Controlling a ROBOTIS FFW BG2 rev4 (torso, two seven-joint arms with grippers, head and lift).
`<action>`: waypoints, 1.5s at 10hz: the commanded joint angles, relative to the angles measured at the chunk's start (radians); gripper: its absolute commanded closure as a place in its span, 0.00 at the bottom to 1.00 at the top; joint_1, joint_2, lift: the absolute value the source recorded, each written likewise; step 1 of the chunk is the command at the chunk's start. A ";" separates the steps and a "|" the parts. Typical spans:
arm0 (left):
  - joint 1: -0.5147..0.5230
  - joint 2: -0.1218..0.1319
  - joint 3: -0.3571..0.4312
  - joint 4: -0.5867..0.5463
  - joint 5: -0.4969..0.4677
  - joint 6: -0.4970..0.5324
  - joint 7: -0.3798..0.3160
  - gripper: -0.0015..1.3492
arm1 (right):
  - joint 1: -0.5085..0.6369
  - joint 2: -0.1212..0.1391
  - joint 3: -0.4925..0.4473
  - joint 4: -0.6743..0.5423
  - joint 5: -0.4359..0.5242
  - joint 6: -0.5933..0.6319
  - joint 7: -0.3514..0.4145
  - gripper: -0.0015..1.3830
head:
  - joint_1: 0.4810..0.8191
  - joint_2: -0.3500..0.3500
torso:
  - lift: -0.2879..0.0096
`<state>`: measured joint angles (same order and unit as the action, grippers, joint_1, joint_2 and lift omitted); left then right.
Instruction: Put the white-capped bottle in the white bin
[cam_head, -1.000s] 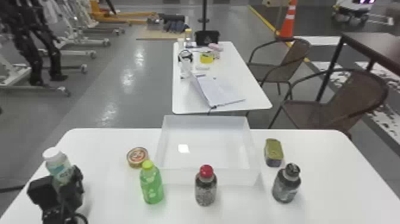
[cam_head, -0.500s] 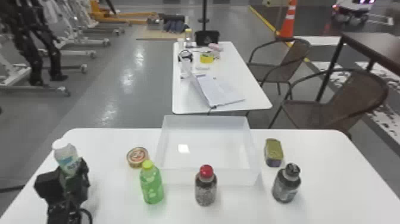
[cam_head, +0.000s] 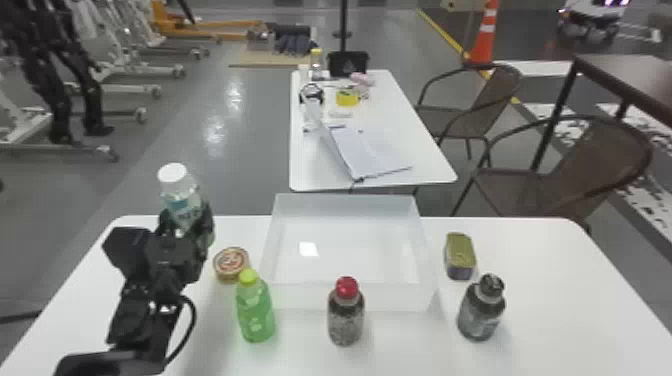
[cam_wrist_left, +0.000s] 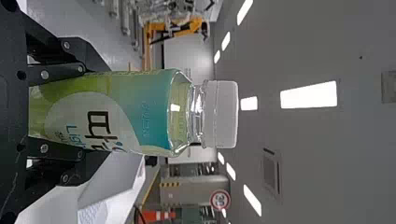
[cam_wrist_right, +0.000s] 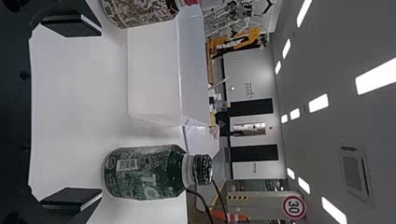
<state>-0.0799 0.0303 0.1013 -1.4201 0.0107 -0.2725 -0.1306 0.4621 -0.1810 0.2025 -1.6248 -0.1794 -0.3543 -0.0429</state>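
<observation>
White-capped bottle (cam_head: 181, 197), clamped in the left pincer (cam_wrist_left: 95, 112), has shifted towards the white bin (cam_head: 300, 297); transfer underway, release pending. Right pincer (cam_wrist_right: 100, 113): jaws apart.

Robotics lab or workshop, by the look of it. In the head view's upper left, black jointed legs (cam_head: 60, 80) are seen among white wheeled frames (cam_head: 120, 89), with an orange lift (cam_head: 200, 30) beyond. A hard grey floor (cam_head: 225, 160) is marked with a yellow line (cam_head: 442, 32); a traffic cone (cam_head: 484, 37) and a wheeled machine (cam_head: 590, 20) are noted at upper right. In the left wrist view, ceiling lights (cam_wrist_left: 308, 94) and a round red-rimmed sign (cam_wrist_left: 220, 199) are seen.
</observation>
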 joint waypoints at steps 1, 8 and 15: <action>-0.024 -0.020 -0.049 -0.020 0.008 0.044 -0.061 0.61 | 0.000 0.000 0.000 0.000 0.000 0.000 0.000 0.06 | 0.20 0.50 | 0.63; -0.216 0.152 -0.419 -0.017 -0.230 0.366 -0.230 0.61 | -0.020 0.006 0.003 0.016 0.001 0.000 0.011 0.06 | 0.20 0.50 | 0.63; -0.422 0.206 -0.697 -0.054 -0.887 0.636 -0.538 0.18 | -0.023 0.008 0.002 0.017 0.003 0.000 0.011 0.06 | 0.20 0.50 | 0.63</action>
<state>-0.4980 0.2332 -0.5807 -1.4667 -0.8571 0.3642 -0.6686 0.4386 -0.1733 0.2044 -1.6085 -0.1750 -0.3543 -0.0320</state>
